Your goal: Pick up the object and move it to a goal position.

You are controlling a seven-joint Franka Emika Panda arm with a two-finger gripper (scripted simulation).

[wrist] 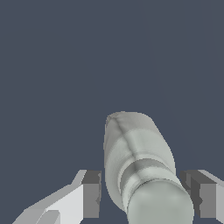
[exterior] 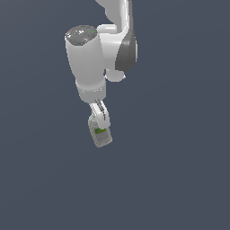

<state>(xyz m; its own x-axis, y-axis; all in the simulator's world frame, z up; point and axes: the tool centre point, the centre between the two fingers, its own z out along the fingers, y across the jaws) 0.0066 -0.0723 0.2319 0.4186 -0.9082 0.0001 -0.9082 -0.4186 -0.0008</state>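
pale grey-beige and green-patched, the bottle (exterior: 100,133) is hanging at the tip of the pincer (exterior: 99,117), its body sticking out past the fingers and tilting a little. in the wrist view the bottle (wrist: 136,162) is lying between the two dark pads (wrist: 91,194), rounded cap nearest the camera. a sliver of background is showing between each pad and the bottle's sides there, so whether the pads are actually pressing on it cannot be told; the pincer (wrist: 142,194) is standing only slightly wider than the bottle. in the exterior view the white fingers are covering the bottle's upper part, and the arm (exterior: 90,58) is being cut off by the frame's edge. the label is too blurred to read.
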